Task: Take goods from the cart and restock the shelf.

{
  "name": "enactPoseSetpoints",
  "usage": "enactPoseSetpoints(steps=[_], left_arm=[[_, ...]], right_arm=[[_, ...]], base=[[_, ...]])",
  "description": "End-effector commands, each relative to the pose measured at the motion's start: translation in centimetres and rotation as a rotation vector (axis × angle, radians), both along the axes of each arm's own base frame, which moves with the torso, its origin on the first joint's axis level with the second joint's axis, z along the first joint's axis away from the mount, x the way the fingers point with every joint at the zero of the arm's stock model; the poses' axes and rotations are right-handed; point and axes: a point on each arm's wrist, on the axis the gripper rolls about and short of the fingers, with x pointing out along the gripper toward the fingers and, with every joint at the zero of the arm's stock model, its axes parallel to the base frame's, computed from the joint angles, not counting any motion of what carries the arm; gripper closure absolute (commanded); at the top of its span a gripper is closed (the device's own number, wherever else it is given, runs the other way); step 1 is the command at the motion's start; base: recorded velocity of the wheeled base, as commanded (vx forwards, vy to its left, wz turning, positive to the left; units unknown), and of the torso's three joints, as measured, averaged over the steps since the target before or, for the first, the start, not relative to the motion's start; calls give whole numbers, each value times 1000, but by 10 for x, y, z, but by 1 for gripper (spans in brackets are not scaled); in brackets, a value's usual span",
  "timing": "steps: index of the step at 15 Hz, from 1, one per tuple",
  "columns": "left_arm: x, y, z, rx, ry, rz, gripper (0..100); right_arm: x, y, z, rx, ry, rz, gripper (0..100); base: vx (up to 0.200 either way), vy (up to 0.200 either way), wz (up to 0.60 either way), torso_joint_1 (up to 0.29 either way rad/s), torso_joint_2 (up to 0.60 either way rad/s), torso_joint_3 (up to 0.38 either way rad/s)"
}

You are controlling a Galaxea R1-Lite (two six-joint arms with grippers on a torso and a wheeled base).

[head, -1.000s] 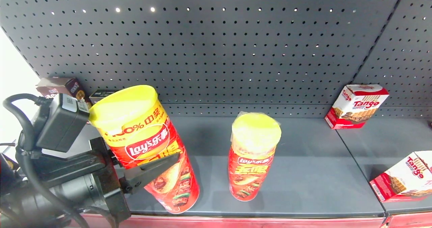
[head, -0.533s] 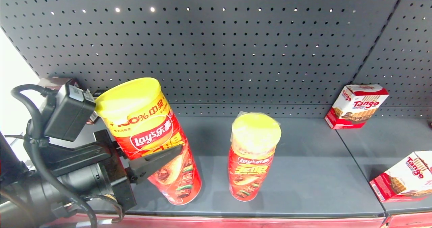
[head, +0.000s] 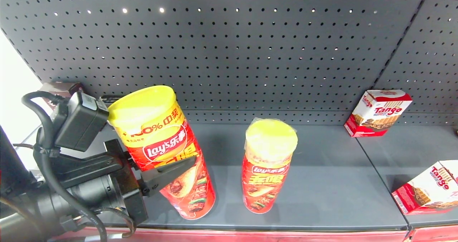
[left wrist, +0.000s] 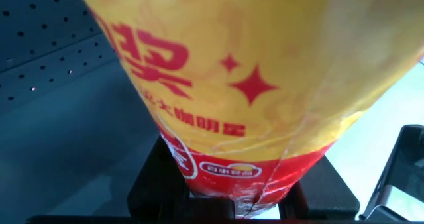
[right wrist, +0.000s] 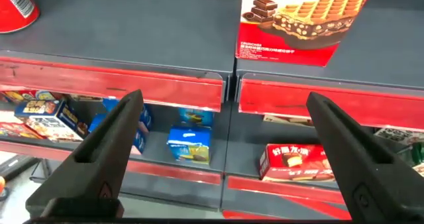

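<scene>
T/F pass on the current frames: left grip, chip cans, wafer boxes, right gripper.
1. The left gripper is shut on a tall red cardboard chip can with a yellow lid. True.
2. A second red, yellow-lidded chip can stands upright on the grey metal shelf, to the held can's right. True.
3. The right gripper is shut on a can. False: it is open, holding nothing.
4. Both red-and-white wafer boxes sit left of the cans. False: both are to the right.

Bright even light, soft shadow beside the standing chip can [head: 268, 163], blown-out white at the head view's left edge, pegboard [head: 229, 56] bowed, light pinpoints through its holes
</scene>
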Motion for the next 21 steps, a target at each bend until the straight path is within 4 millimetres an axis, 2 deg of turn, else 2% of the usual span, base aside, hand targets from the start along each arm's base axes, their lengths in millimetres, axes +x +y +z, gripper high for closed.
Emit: enactPoseSetpoints(steps=[1, 5, 8, 10, 11, 13, 14, 16, 18, 20, 21], left_arm=[[2, 0, 0, 4, -2, 8, 100], [4, 0, 10, -12, -31, 17, 100], [14, -14, 39, -51, -86, -30, 100], [15, -15, 48, -12, -25, -81, 100], [18, -10, 49, 65, 11, -65, 100], [25, -2, 44, 134, -5, -36, 100], [47, -5, 25, 170, 42, -35, 100], [58, -11, 24, 160, 41, -47, 100], [79, -21, 17, 177, 35, -70, 100], [114, -29, 1, 163, 5, -82, 100], [124, -34, -6, 147, -6, -112, 100]], right_arm=[[1, 0, 0, -2, 7, 1, 0], [1, 0, 0, -1, 5, 1, 0], [1, 0, 0, -2, 7, 1, 0], [1, 0, 0, -1, 5, 1, 0], [1, 0, 0, -2, 7, 1, 0], [1, 0, 0, -2, 7, 1, 0], [1, 0, 0, -2, 7, 1, 0], [1, 0, 0, -1, 5, 1, 0], [1, 0, 0, -2, 7, 1, 0], [1, 0, 0, -2, 7, 1, 0], [1, 0, 0, -2, 7, 1, 0]], base=[[0, 0, 0, 0, 0, 0], [0, 0, 0, 0, 0, 0], [0, 0, 0, 0, 0, 0], [0, 0, 0, 0, 0, 0], [0, 0, 0, 0, 0, 0], [0, 0, 0, 0, 0, 0], [0, 0, 0, 0, 0, 0], [0, 0, 0, 0, 0, 0], [0, 0, 0, 0, 0, 0], [0, 0, 0, 0, 0, 0], [0, 0, 0, 0, 0, 0]])
